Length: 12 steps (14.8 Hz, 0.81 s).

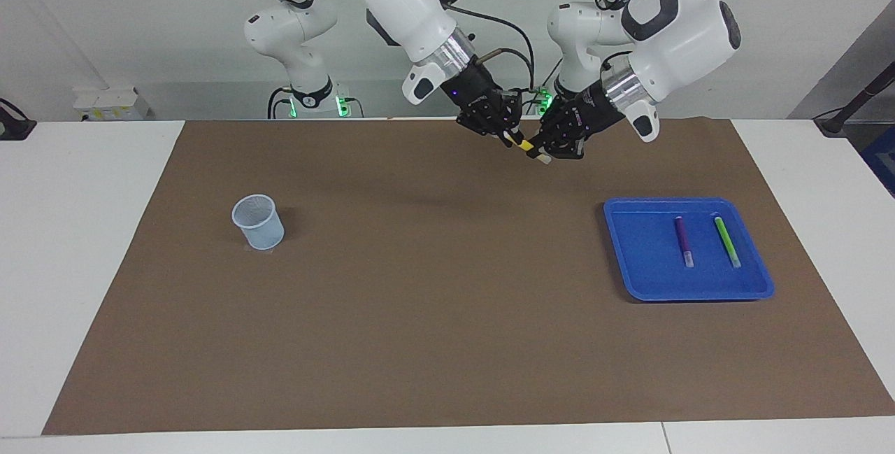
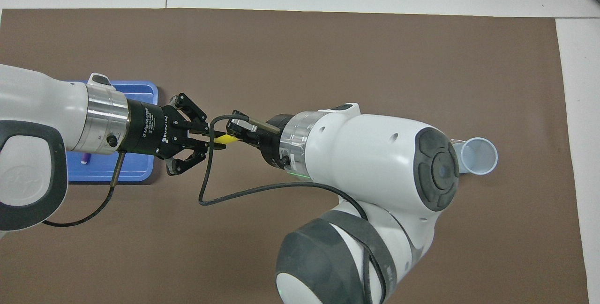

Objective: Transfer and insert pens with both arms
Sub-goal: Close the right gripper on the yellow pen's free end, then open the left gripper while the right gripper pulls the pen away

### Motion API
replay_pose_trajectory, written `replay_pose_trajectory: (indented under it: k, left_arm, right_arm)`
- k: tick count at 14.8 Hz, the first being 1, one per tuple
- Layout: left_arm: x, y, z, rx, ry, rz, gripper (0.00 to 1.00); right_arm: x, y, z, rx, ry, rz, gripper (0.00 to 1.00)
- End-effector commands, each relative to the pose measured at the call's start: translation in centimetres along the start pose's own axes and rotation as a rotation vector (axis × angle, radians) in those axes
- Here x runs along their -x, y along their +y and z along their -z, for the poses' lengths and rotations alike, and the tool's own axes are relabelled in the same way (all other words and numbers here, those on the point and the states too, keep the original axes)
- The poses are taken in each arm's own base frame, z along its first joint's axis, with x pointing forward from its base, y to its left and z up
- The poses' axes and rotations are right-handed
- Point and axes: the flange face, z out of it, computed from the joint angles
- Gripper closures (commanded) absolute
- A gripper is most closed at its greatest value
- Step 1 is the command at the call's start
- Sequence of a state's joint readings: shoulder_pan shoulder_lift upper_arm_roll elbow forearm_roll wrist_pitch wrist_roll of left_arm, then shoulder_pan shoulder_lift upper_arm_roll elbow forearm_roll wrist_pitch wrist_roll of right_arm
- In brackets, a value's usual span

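Observation:
High over the middle of the mat, a yellow pen [image 1: 523, 145] [image 2: 224, 139] hangs between both grippers. My left gripper [image 1: 540, 152] [image 2: 206, 141] is shut on its pale end. My right gripper [image 1: 508, 137] [image 2: 236, 135] is shut on its other end. The purple pen [image 1: 683, 239] and the green pen [image 1: 726, 240] lie side by side in the blue tray [image 1: 689, 294] toward the left arm's end of the table. In the overhead view my left arm covers most of the tray [image 2: 140, 93], and only a tip of the purple pen [image 2: 86, 158] shows.
A pale blue cup [image 1: 258, 222] [image 2: 478, 156] stands upright on the brown mat [image 1: 433, 314] toward the right arm's end. The right arm's cable [image 2: 243, 191] loops below the two grippers. White table surrounds the mat.

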State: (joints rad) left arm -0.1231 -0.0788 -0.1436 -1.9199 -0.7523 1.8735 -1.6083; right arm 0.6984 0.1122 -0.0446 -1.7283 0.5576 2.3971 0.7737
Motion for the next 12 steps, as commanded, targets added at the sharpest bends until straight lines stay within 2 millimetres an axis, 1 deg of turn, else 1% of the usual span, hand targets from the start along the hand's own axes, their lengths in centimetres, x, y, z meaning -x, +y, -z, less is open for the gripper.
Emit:
replay_pose_trajectory:
  k: [1,2,3,4,8,9,11,12]
  left_arm:
    - [0.4,-1.4,-0.1,0.011,-0.014,0.012,1.00]
    - [0.4,-1.4,-0.2,0.008,-0.012,-0.001,0.83]
    - [0.4,-1.4,-0.1,0.013,-0.012,-0.002,0.29]
    - [0.9,-1.6,-0.4,0.009,-0.012,-0.009,0.01]
    - [1.1,-1.8,-0.2,0.017,-0.011,-0.020,0.00]
    - [1.1,-1.8,-0.2,0.012,-0.008,-0.036,0.00]
    - [1.0,-2.0,-0.1,0.007,0.001,-0.106,0.00]
    - [0.8,-2.0,0.0,0.004,0.006,-0.168,0.00]
  right_arm:
    - [-0.3,0.2,0.3,-0.006,-0.014,-0.022,1.00]
    - [-0.4,0.3,0.4,-0.005,-0.014,-0.024,1.00]
    - [-0.6,0.5,0.5,0.001,-0.017,-0.029,1.00]
    - [-1.0,0.7,0.6,0.003,-0.015,-0.030,1.00]
    - [-2.9,1.7,1.2,0.012,-0.003,-0.008,1.00]
    - [-3.6,2.4,1.4,0.038,-0.015,0.016,1.00]
    - [-6.0,4.5,2.7,0.093,-0.046,0.109,1.00]
    - [-7.1,5.7,3.3,0.124,-0.067,0.154,1.00]
